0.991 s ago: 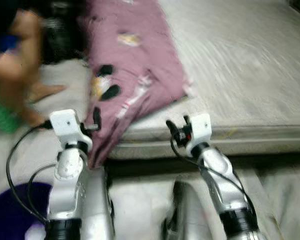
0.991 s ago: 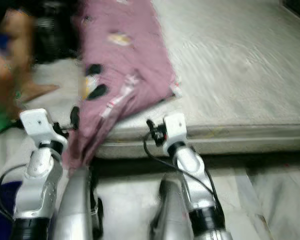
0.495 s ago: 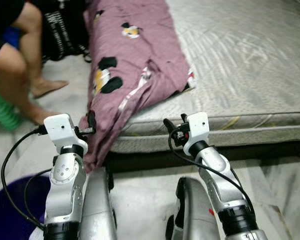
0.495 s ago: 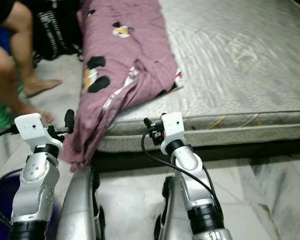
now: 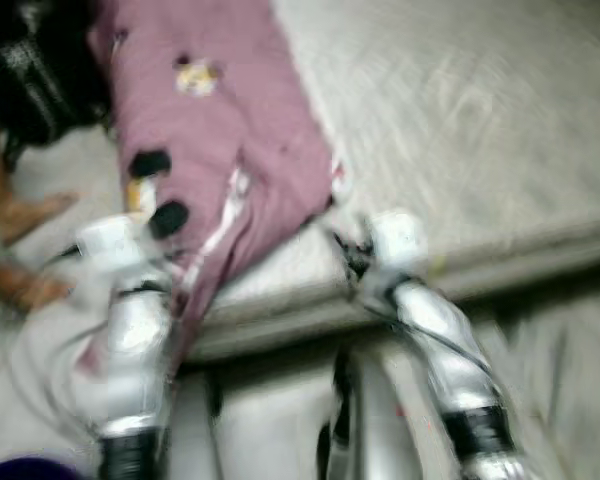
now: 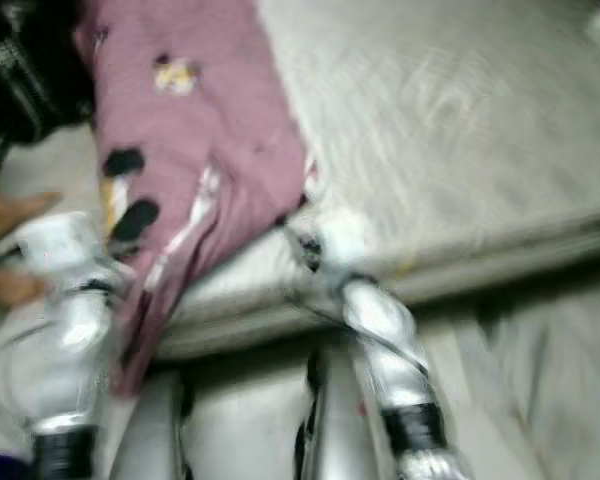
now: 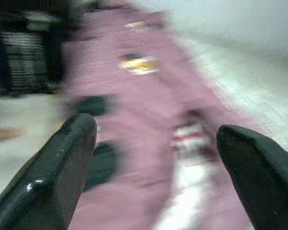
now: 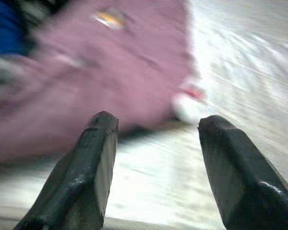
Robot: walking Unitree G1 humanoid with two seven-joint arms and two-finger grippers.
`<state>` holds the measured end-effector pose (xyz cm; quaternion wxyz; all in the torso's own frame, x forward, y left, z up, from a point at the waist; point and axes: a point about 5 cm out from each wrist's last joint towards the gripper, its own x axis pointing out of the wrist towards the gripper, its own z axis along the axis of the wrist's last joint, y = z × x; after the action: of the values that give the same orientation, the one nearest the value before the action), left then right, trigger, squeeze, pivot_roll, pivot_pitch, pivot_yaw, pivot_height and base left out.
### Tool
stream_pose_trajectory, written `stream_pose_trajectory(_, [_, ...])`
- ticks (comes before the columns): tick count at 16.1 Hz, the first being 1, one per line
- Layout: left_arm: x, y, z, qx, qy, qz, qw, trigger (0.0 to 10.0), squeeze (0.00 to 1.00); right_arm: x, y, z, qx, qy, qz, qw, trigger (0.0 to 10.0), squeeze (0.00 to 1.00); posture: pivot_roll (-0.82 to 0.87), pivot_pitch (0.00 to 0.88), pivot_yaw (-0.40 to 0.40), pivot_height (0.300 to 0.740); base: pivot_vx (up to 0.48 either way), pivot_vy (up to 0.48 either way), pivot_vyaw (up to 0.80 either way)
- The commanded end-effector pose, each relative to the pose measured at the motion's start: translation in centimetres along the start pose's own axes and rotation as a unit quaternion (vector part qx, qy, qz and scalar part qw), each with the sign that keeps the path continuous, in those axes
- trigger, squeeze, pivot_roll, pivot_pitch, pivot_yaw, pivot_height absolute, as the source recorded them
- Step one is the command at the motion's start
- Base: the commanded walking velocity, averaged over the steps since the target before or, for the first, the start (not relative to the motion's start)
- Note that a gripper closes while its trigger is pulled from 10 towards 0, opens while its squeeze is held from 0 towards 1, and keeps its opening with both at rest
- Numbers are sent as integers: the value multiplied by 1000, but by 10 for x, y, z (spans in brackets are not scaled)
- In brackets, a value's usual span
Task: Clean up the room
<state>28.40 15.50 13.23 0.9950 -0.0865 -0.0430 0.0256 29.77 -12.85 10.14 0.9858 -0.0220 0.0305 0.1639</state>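
Observation:
A mauve blanket (image 5: 215,150) with dark and yellow patches lies along the left side of a grey mattress (image 5: 460,130) and hangs over its front corner toward the floor. My left gripper (image 7: 158,158) is open, and the blanket lies ahead between its fingers (image 7: 57,167). My right gripper (image 8: 153,158) is open too, held over the mattress edge with the blanket's lower end ahead of it. Both arms (image 5: 130,340) are raised in front of the bed; the eye views are blurred.
A person's bare foot (image 5: 25,215) and leg stand on the pale floor at the left. A black bag (image 5: 35,75) sits beyond, beside the bed. Pale tiled floor (image 5: 560,350) runs along the mattress front.
The whole picture has shifted and blurred, so the camera has moved; the bed now sits further left and tilted. Both grippers stay open in front of the blanket.

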Motion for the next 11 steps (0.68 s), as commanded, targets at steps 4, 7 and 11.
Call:
stream_pose_trajectory(4, [-5, 22, -8, 19, 27, 42, 999, 10000, 0, 6, 14, 6, 13, -11, 24, 1000, 10000, 0, 37, 135, -51, 532, 0, 0, 0])
stream_pose_trajectory(7, [-6, 22, -7, 21, 29, 46, 998, 10000, 0, 10, 8, 6, 5, -5, 27, 1000, 10000, 0, 49, 135, -53, 532, 0, 0, 0])
stream_pose_trajectory(11, [-8, 25, -6, 31, 34, 56, 997, 10000, 0, 24, 4, 1, -24, 25, 59, 998, 10000, 0, 77, 135, -52, 532, 0, 0, 0])
